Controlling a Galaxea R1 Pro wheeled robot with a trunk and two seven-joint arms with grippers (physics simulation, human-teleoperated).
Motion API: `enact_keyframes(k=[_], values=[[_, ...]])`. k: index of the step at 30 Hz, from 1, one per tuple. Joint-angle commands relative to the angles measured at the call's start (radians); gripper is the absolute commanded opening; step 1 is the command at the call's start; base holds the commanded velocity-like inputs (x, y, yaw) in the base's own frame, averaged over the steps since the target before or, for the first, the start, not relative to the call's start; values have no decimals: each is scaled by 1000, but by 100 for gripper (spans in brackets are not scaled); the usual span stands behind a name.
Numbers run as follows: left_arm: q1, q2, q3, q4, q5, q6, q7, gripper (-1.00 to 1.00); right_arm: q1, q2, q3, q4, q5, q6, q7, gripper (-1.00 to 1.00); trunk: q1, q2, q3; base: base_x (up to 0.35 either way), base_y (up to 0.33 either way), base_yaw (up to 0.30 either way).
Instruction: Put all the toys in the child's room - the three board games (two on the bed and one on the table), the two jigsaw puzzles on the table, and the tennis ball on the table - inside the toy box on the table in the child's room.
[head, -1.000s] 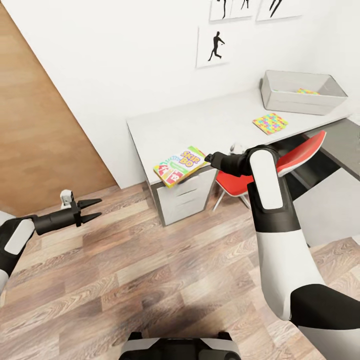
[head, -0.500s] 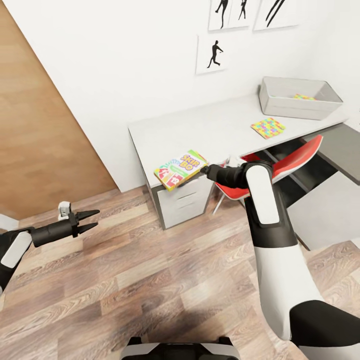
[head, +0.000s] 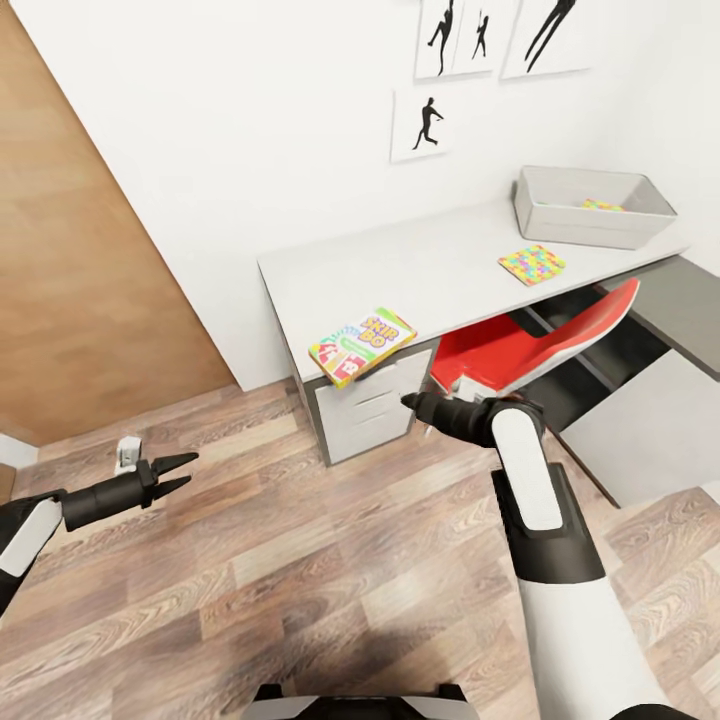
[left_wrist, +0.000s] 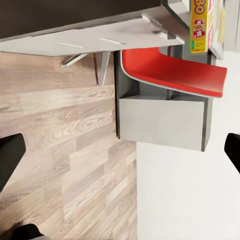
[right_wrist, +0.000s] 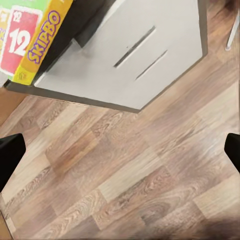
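At the desk | toy box at its far end, one puzzle inside | Skip-Bo game hangs over near edge | right gripper empty, below it; left gripper open, empty | step: game not in box | next: grab it.

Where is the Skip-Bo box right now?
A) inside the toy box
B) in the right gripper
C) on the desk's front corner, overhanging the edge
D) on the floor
C: the Skip-Bo box lies on the front corner of the desk above the drawers, part of it past the edge; the right gripper is below it and apart from it, holding nothing.
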Motion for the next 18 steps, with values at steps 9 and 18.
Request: enact_keyframes(k=[9, 18], values=[[36, 3, 1, 2, 0, -25, -1, 100, 137, -4, 0, -4, -3, -59, 15, 100, 1, -2, 14, 0, 0, 21], [40, 11, 0, 3, 0, -29, 0, 100, 216, -4, 2, -5, -2, -117, 32, 100, 1, -2, 29, 0, 0, 19]])
